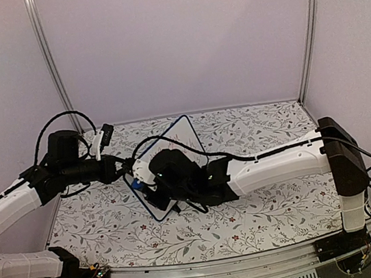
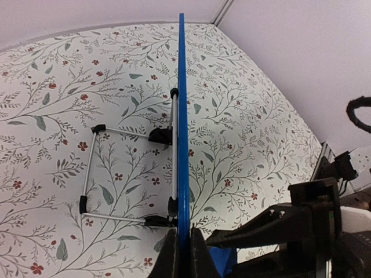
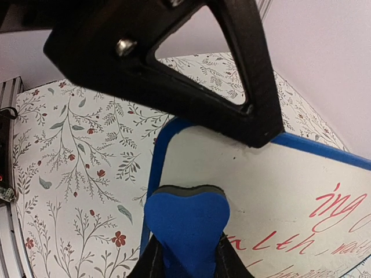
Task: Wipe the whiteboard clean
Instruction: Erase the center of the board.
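The whiteboard (image 1: 183,139) stands tilted on edge in the middle of the table, its blue-rimmed white face (image 3: 278,185) bearing red handwriting at the lower right. My left gripper (image 1: 129,169) is shut on the board's left edge, which the left wrist view shows edge-on as a blue line (image 2: 182,116) pinched between the fingers of the left gripper (image 2: 184,255). My right gripper (image 3: 188,258) is shut on a blue eraser block (image 3: 185,223), squeezed into a heart shape and pressed against the board's face near its corner. The eraser (image 2: 223,258) also shows on the board's left side.
A wire stand (image 2: 90,168) with black feet props the board from behind on the flowered tablecloth (image 1: 260,128). Pale enclosure walls and metal posts (image 1: 309,32) ring the table. A metal rail (image 1: 212,277) runs along the near edge between the arm bases.
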Controlling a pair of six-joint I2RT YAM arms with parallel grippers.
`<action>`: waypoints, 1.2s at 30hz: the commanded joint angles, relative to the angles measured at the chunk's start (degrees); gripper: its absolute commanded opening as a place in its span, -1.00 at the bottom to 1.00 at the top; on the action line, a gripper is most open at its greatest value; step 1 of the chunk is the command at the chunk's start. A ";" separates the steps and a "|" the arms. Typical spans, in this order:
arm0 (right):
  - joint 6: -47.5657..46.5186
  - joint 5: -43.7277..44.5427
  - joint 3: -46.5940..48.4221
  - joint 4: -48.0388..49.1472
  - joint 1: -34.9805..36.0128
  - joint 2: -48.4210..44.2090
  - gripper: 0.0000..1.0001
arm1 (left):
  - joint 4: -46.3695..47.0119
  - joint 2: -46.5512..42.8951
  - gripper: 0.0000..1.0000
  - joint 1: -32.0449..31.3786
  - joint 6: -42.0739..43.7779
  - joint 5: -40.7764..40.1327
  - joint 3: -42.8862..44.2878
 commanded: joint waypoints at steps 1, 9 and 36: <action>1.02 1.33 -3.23 -0.47 0.23 1.08 -0.69 | 0.29 0.65 -1.00 -0.77 0.52 2.30 -0.13; 1.73 1.27 -3.35 -0.02 -0.06 0.93 -0.69 | 0.25 0.69 -1.00 -0.75 0.52 2.34 -0.13; -0.50 -7.21 -4.90 3.08 -14.65 -8.27 -0.70 | 0.42 0.00 -0.99 -0.77 0.44 2.31 -0.29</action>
